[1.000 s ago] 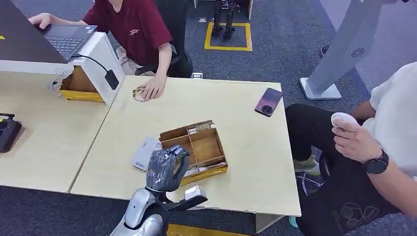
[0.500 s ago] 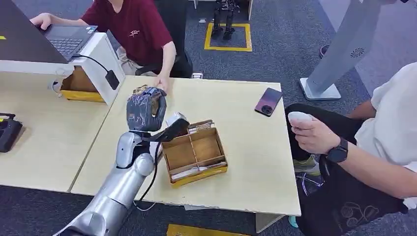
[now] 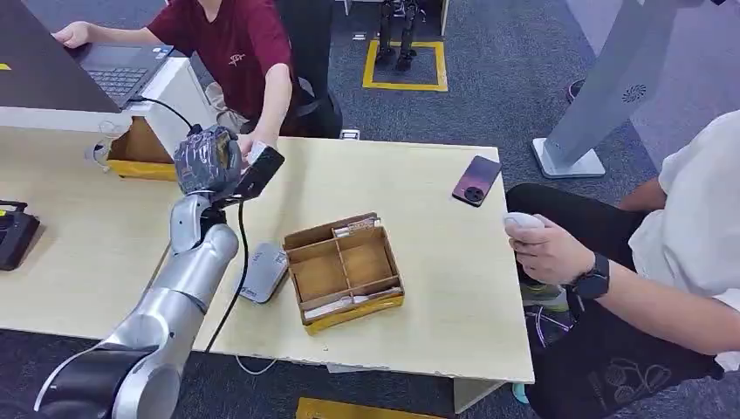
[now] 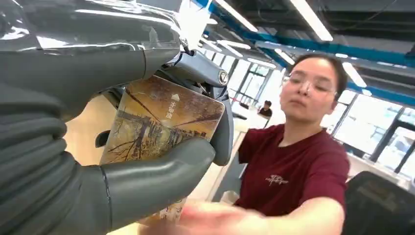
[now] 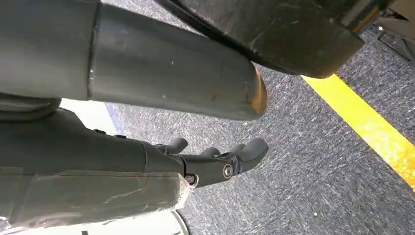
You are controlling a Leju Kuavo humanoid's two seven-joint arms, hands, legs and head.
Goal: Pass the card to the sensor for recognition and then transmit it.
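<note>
Left hand (image 3: 206, 163) is raised over the far edge of the counter (image 3: 419, 236), thumb and fingers clamped on the card (image 4: 161, 120), which is held out toward the person in the red shirt (image 3: 244, 44). That person's hand (image 3: 249, 144) reaches to just beside the card. The sensor (image 3: 262, 272) lies on the counter near the cardboard tray (image 3: 345, 266), well apart from the card. Judged status: recognition appears complete; handover is under way, release not yet done. Right hand (image 5: 220, 159) hangs over the floor, fingers loosely apart, holding nothing.
</note>
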